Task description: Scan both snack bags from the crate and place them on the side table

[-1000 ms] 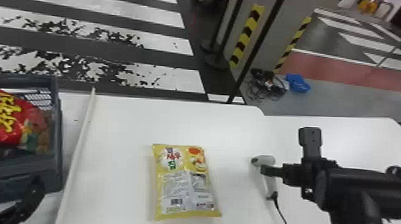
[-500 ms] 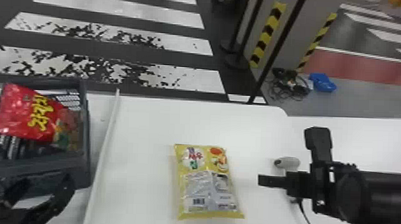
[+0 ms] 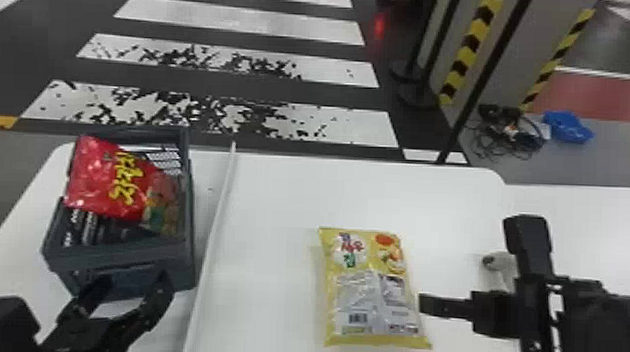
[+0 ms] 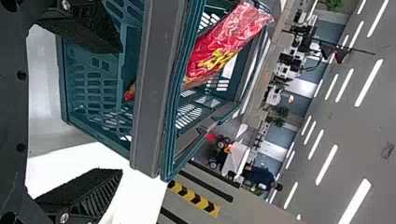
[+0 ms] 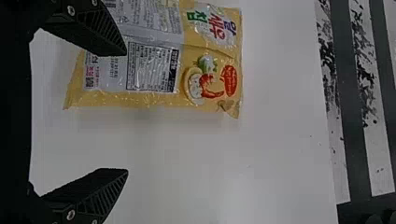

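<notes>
Yellow snack bag (image 3: 372,295) is out beside my spread right hand (image 5: 126,112); red bag (image 3: 101,180), crated beyond my spread left hand (image 4: 122,111), seems unscanned.

worn white stripes (image 3: 242,20) cross the dark floor (image 3: 222,87); strip lights (image 4: 369,83) line the grey ceiling (image 4: 357,135).

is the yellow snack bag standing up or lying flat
Lying flat: the yellow snack bag rests on the white table with its broad printed side facing up.
</notes>
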You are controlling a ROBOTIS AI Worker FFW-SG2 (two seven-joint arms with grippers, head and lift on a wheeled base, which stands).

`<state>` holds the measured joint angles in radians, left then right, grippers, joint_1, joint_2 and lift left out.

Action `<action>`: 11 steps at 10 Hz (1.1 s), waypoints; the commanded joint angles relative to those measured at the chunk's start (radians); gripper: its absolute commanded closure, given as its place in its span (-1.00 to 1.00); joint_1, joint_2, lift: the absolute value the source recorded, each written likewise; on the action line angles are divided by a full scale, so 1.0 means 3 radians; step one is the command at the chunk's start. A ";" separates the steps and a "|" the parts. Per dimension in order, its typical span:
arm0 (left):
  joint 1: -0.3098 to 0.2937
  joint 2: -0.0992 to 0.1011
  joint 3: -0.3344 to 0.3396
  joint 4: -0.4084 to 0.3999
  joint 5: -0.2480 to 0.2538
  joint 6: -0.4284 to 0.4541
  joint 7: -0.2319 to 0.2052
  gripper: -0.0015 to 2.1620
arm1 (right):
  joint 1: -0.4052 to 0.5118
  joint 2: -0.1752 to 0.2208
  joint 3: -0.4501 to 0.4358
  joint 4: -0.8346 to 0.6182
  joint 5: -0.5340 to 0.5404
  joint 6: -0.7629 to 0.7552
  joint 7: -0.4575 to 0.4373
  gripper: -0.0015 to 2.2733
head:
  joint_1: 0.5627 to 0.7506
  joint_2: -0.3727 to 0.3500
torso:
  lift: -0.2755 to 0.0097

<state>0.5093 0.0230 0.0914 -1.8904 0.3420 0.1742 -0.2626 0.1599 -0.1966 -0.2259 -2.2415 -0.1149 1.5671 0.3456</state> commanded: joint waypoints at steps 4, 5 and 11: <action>-0.0021 0.0000 -0.0008 0.0053 0.0006 -0.0010 -0.0004 -0.92 | 0.0035 0.0001 0.0001 0.0405 -0.0307 0.0017 0.0178 -0.89 | 0.41 -0.23 | 0.26; -0.0026 0.0000 -0.0008 0.0058 0.0006 -0.0020 -0.0004 -0.92 | 0.0019 0.0001 0.0001 0.0492 -0.0328 0.0017 0.0213 -0.89 | 0.41 -0.20 | 0.26; -0.0041 0.0005 -0.0008 0.0079 0.0006 -0.0020 -0.0004 -0.92 | -0.0206 -0.0019 0.0037 0.0957 -0.0307 -0.0102 0.0326 -0.89 | 0.41 -0.16 | 0.26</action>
<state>0.4971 0.0239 0.0889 -1.8677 0.3436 0.1680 -0.2627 0.1057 -0.2010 -0.2180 -1.9689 -0.2093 1.5373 0.4428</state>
